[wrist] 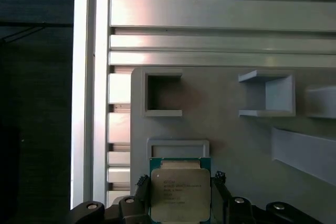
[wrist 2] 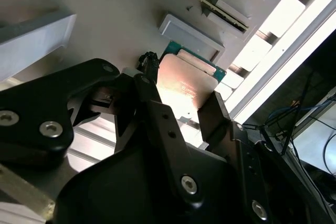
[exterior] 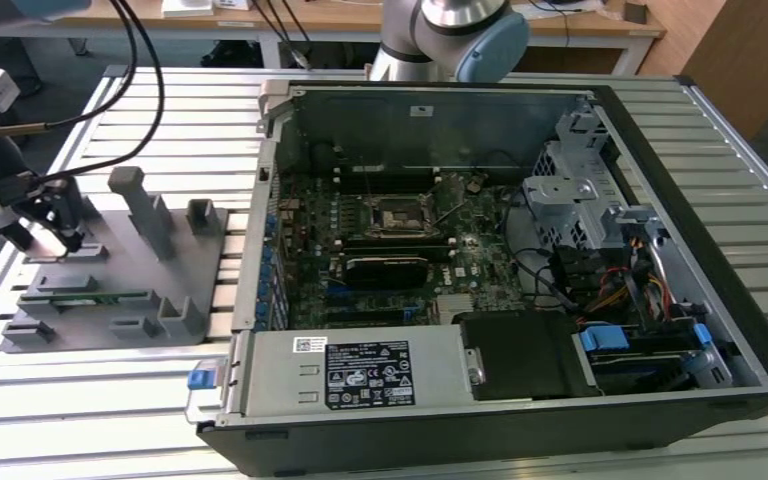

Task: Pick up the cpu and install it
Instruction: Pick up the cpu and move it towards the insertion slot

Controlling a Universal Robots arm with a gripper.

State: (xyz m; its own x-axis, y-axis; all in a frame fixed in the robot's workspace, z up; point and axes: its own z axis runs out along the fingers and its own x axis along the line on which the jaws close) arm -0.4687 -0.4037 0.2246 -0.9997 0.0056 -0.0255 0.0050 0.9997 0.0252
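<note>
While hung low over the flat grey plastic tray (exterior: 157, 290) at the exterior view's left, pointing straight down with the black two-fingered gripper (exterior: 53, 240). Clenched, in both wrist views, on opposite edges of the small square cpu with the pale silvery metal top (wrist: 180, 195) (wrist 2: 186, 85), just beside a raised rectangular grey frame (wrist: 178, 144) on that tray. Well apart from the open black computer case (exterior: 704, 160).

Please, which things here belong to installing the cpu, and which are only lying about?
For the job: the cpu, gripped by the gripper; the motherboard socket.
Only lying about: the green memory stick on the grey tray; the coloured cables.
</note>
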